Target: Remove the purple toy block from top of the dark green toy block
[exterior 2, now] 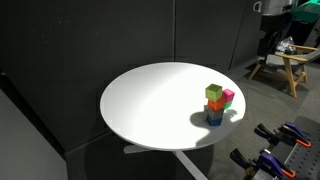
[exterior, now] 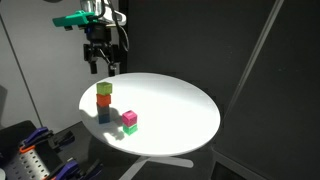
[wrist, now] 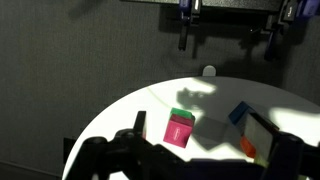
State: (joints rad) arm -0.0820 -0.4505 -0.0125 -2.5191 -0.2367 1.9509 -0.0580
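Purple toy block (exterior: 130, 117) atop dark green toy block (exterior: 131, 129), wrist-view pincer (wrist: 208, 148) spread

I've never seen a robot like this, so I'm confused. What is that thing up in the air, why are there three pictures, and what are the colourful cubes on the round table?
That thing is a robot arm with two jaws at its end for pinching things. Two pictures come from cameras standing at different spots in the room. The third comes from a camera on the robot's wrist. On the round white table are six toy cubes. Four make a tower: a yellow-green cube on an orange cube on a grey cube on a blue cube. Beside it, the purple toy block sits on the dark green toy block. The jaws hang high above the table, apart from the cubes, and hold nothing.
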